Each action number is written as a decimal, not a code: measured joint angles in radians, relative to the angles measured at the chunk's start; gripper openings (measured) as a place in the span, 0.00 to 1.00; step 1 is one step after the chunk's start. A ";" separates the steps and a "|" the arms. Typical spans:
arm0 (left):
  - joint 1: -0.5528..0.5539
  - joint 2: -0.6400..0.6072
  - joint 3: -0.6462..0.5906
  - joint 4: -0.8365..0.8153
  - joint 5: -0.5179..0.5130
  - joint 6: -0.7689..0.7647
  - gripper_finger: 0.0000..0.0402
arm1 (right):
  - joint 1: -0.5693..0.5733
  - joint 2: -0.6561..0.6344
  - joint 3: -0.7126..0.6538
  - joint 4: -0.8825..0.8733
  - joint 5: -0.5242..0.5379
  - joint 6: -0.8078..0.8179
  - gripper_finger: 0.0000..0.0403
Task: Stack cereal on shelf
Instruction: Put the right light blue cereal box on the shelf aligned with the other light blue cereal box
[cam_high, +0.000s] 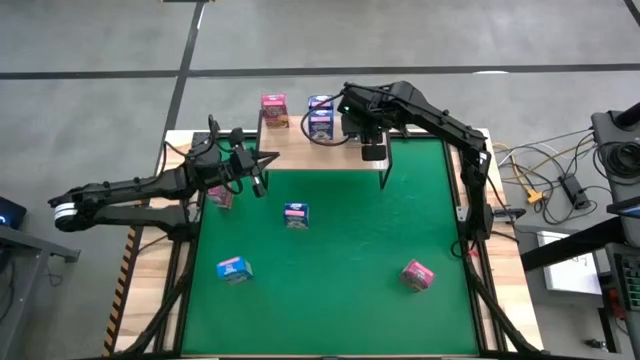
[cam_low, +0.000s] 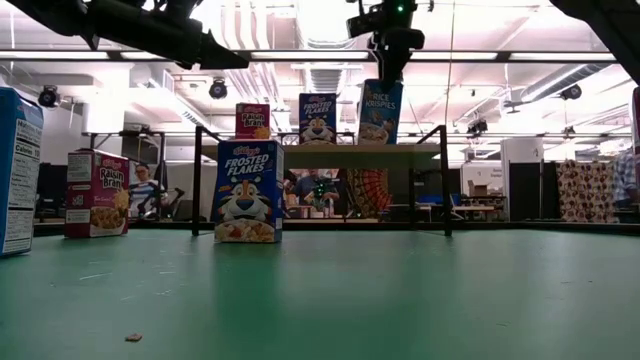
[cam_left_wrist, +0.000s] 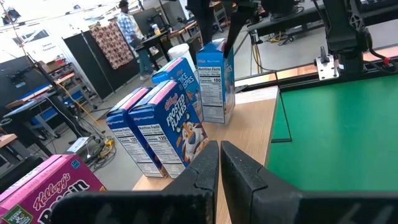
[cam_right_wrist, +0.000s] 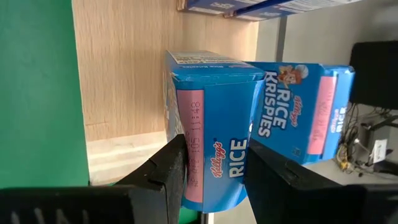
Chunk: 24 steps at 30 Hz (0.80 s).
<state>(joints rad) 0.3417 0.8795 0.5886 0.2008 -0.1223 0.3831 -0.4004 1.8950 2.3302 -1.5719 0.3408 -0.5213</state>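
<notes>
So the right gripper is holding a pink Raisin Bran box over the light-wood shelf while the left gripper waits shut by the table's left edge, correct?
Not quite. The right gripper is shut on a blue Rice Krispies cereal box, not a pink Raisin Bran one; the right wrist view shows its label. The rest holds: it is over the low light-wood shelf, and the left gripper waits shut near the table's left edge.

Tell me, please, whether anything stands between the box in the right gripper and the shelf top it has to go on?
Nothing visible does. The right gripper holds a blue Rice Krispies box right over the shelf, with bare wood under it. A second Rice Krispies box stands close beside it and the Frosted Flakes boxes farther along, not beneath it.
</notes>
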 joint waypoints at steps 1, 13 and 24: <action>0.000 0.000 0.000 0.000 0.000 0.000 0.00 | 0.000 0.004 0.000 0.000 0.000 0.007 0.32; 0.000 0.000 0.000 0.000 0.000 0.000 0.00 | -0.001 0.039 0.000 0.006 0.052 0.067 0.39; 0.000 0.000 0.000 0.000 0.001 0.000 0.00 | -0.003 0.039 -0.001 0.004 0.051 0.047 0.49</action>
<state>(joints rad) 0.3417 0.8796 0.5884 0.2008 -0.1215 0.3832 -0.4030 1.9339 2.3295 -1.5677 0.3916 -0.4744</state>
